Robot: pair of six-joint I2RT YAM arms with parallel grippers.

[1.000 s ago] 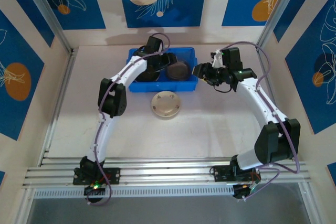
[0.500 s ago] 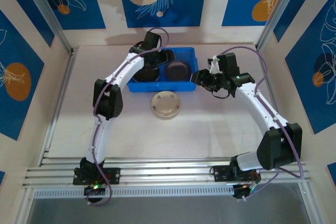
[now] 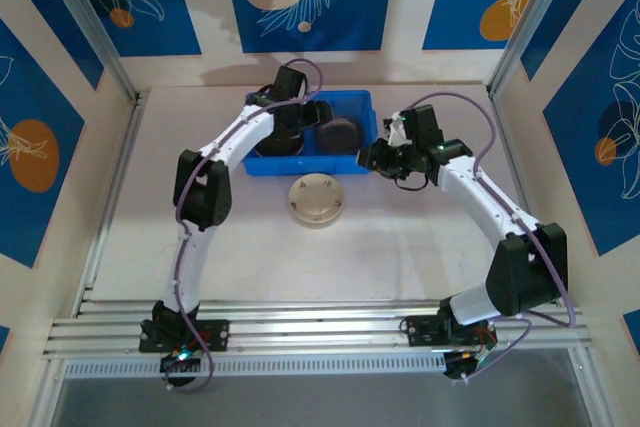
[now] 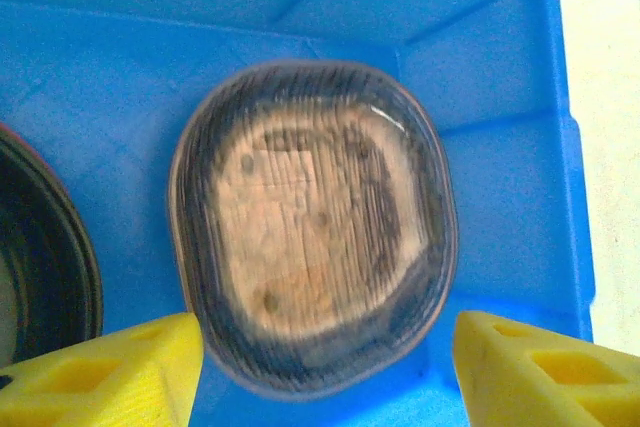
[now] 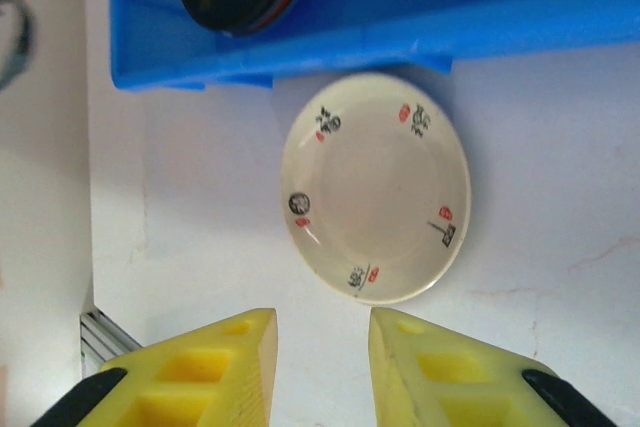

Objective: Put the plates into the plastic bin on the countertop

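While above bin (image 4: pixel 500 97), left gripper (image 4: pixel 325 357) agape.

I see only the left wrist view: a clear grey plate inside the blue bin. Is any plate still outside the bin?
Observer: Yes, one round beige plate lies on the pale countertop, close in front of the rectangular blue plastic bin.
Operator: Is the right hand near it?
Observer: The right hand is open, aimed at that plate, not touching it.
Operator: Is the plate face up?
Observer: Yes, face up, with small red and black marks.
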